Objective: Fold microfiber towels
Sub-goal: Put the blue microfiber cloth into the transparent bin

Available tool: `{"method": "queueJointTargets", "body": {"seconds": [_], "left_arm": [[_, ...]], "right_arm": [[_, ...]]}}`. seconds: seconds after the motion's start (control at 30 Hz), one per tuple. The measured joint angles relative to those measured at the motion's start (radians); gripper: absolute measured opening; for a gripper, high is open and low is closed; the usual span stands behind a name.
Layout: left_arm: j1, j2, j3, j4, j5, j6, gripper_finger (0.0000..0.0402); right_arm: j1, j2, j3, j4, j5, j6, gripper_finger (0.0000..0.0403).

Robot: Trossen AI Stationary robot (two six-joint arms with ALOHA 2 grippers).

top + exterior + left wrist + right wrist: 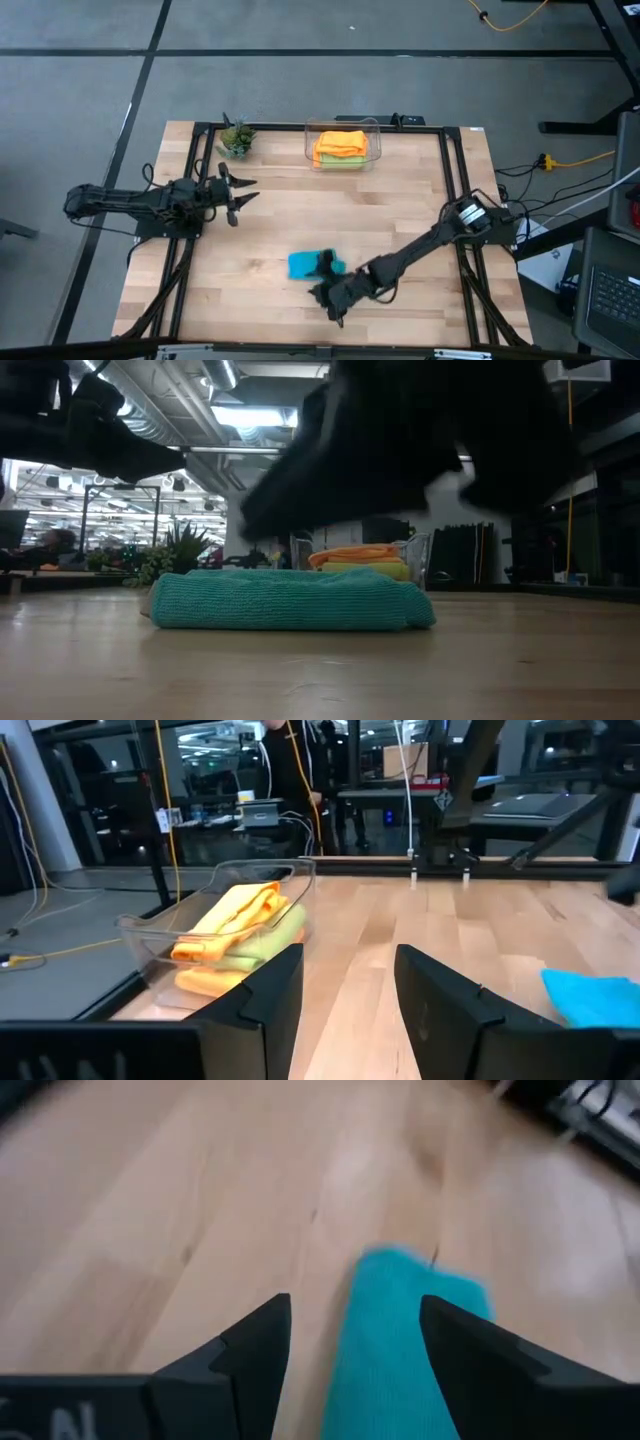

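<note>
On the wooden desk [270, 230], seen from above, the teal towel [305, 264] lies folded flat in the lower middle of the frame, and the low view shows it as a thick, even pad [290, 600] resting on the boards. The right pincer [326, 270] sits over the towel's right end, at the tip of the right arm, which reaches in diagonally from the right side of the picture. In the right wrist view its two dark fingers [250, 1345] stand apart with the teal cloth [400, 1350] showing between them and nothing clamped, so this pincer is open. The left pincer [240, 193] hovers over bare wood at the left centre of the overhead frame, well apart from the teal towel, pointing toward the middle of the desk; its fingers [270, 990] are also spread with only desk visible in the gap, so it is open and holds nothing. At the upper middle of the overhead frame a clear plastic bin [374, 128] holds the other towels in a stack: an orange towel [340, 143] on top and a lime green towel [345, 162] under it, and the left wrist view shows another orange layer [205, 982] below the green. A small potted plant [236, 138] stands near the bin's left, at the upper left of the desk.
</note>
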Motion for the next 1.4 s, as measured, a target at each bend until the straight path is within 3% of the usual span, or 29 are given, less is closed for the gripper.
{"method": "queueJointTargets", "body": {"seconds": [0.07,0.2,0.33,0.77,0.97,1.07,1.23,1.4], "left_arm": [[0.0,0.0,0.0,-0.001,-0.002,0.0,0.0151],[0.0,0.0,0.0,-0.001,-0.003,0.01,0.0151],[0.0,0.0,0.0,-0.002,-0.003,0.012,0.0151],[0.0,0.0,0.0,-0.002,-0.004,0.014,0.0151],[0.0,0.0,0.0,-0.002,-0.004,0.014,0.0151],[0.0,0.001,0.0,-0.002,-0.004,0.014,0.0151],[0.0,0.001,0.0,-0.002,-0.004,0.014,0.0151],[0.0,0.001,0.0,-0.002,-0.004,0.014,0.0151]], "right_arm": [[0.014,0.04,0.055,-0.092,0.032,-0.016,0.0225],[0.016,0.114,0.177,-0.361,0.06,0.116,0.0225],[0.016,0.165,0.253,-0.549,0.198,0.207,0.0225],[-0.125,0.182,0.269,-0.566,-0.108,0.169,0.0225],[-0.215,0.178,0.25,-0.556,-0.32,0.163,0.0225],[-0.231,0.176,0.237,-0.544,-0.322,0.161,0.0225],[-0.239,0.175,0.23,-0.529,-0.225,0.169,0.0221],[-0.252,0.181,0.23,-0.53,-0.195,0.173,0.018]]}}
